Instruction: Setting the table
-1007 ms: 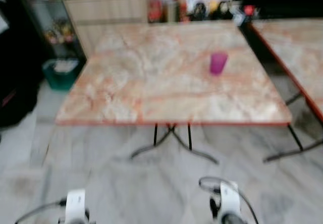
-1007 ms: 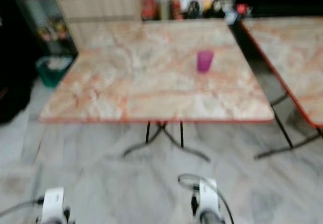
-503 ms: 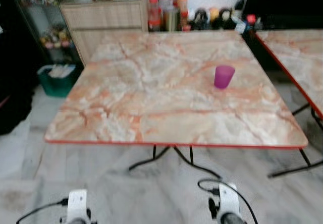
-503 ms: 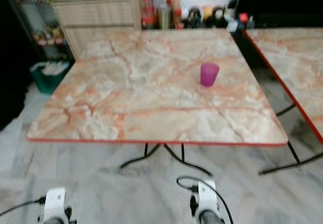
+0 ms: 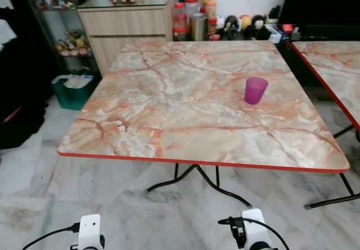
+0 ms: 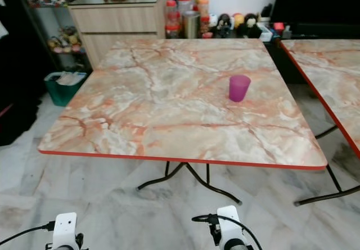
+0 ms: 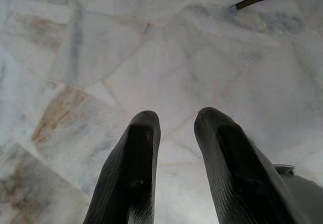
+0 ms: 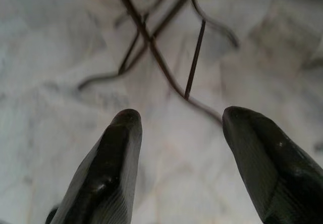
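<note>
A purple plastic cup (image 5: 256, 90) stands upright on the right half of a square marble-patterned table (image 5: 169, 109) with a red edge. Both arms hang low in front of the table, with only their white wrists at the bottom of the eye views. My left gripper (image 7: 174, 120) points down at the marble floor, fingers a little apart and holding nothing. My right gripper (image 8: 179, 120) is open wide and empty, aimed at the table's black metal legs (image 8: 161, 57).
A second marble table (image 5: 337, 64) stands close on the right. Behind the table are a wooden cabinet (image 5: 126, 25), jars and bottles (image 5: 194, 22). A green bin (image 5: 73, 89) sits at the left by dark furniture. Floor lies between me and the table.
The camera has come closer to the table and the picture has sharpened; the table and cup sit lower and larger in view. Nothing on the table moved.
</note>
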You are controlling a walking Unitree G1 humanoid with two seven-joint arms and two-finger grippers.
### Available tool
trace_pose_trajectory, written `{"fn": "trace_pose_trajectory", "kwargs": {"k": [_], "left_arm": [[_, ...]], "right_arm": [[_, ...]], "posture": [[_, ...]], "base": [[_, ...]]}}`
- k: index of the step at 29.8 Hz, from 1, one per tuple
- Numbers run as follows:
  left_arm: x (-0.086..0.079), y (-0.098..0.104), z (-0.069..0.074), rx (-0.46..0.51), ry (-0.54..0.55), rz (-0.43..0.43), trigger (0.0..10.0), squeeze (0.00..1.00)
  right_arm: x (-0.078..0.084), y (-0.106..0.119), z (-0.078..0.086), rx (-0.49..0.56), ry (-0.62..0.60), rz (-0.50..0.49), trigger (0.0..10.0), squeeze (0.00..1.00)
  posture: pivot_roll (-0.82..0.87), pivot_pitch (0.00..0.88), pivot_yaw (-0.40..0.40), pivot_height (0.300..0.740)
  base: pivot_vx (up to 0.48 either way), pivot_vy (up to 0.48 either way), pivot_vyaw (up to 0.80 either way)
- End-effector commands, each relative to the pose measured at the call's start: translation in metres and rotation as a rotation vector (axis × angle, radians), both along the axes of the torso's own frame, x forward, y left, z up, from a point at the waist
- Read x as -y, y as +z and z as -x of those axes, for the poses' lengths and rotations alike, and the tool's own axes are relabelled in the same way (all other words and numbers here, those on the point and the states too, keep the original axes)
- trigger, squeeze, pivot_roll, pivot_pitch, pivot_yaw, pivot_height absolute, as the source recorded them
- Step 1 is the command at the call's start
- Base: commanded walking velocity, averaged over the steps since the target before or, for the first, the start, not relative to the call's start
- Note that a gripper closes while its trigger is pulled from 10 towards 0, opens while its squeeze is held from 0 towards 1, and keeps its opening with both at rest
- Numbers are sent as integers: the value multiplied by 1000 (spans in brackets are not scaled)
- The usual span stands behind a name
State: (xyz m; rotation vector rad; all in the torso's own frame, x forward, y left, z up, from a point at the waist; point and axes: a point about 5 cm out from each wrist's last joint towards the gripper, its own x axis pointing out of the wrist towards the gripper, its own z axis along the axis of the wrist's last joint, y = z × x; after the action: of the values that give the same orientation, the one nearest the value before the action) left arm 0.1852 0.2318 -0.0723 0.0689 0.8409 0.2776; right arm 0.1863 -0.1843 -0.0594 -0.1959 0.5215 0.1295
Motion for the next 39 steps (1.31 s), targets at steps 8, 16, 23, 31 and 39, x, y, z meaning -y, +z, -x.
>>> {"fn": "trace_pose_trajectory", "kwargs": {"k": [8, 16, 23, 31, 39], "left_arm": [[4, 0, -1, -10, -44, -6, 10000, 0], [6, -1, -1, -8, -46, -9, 10000, 0], [10, -1, -1, 5, -46, 2, 10000, 0], [13, 1, -8, -2, -63, 8, 10000, 0], [14, 1, -10, -3, -73, 0, 10000, 0]], "right_arm": [[-12, 50, -23, 345, 53, -32, 10000, 0], [-31, 97, -57, 537, 47, -88, 10000, 0], [-29, 120, -92, 588, -73, -100, 10000, 0], [-14, 145, -132, 598, -224, -111, 10000, 0], [-23, 158, -147, 619, -192, -97, 10000, 0]], "posture": [[-21, 0, 56, 740], [-17, 0, 44, 740], [-18, 0, 38, 740], [-27, 0, 55, 740], [-32, 0, 56, 740]], "base": [[0, 0, 0], [0, 0, 0], [0, 0, 0], [0, 0, 0], [236, 0, 0]]}}
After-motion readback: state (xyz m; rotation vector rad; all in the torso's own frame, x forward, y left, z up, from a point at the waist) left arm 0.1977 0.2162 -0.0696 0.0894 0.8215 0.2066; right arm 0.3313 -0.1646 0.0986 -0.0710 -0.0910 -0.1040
